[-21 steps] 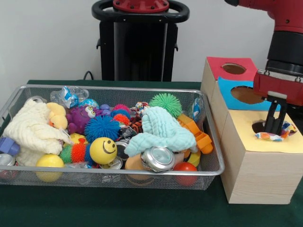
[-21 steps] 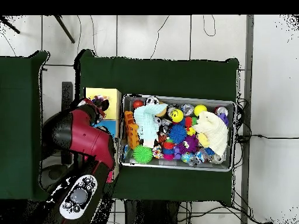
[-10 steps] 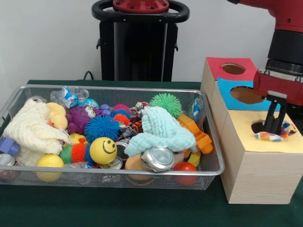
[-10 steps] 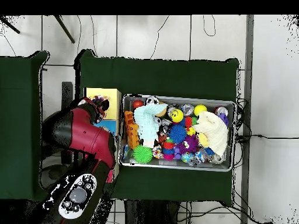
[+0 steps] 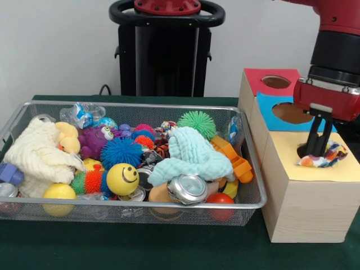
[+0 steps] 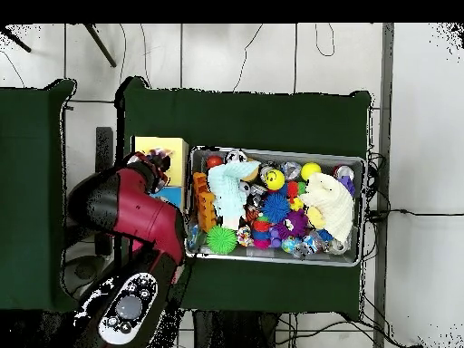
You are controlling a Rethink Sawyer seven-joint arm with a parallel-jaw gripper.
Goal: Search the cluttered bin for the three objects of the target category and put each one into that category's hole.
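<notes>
The arm is held at a slant over the wooden box (image 5: 304,191), its hand (image 5: 316,147) poised at the hole (image 5: 306,151) in the yellow top. The two dark fingers (image 5: 320,138) stand close together; whether they pinch anything cannot be told. A multicoloured cloth wrapper (image 5: 322,157) lies on the yellow top touching the hole's rim, beside the fingertips. The wire basket (image 5: 247,185) sits just beside the box, crammed with toys.
</notes>
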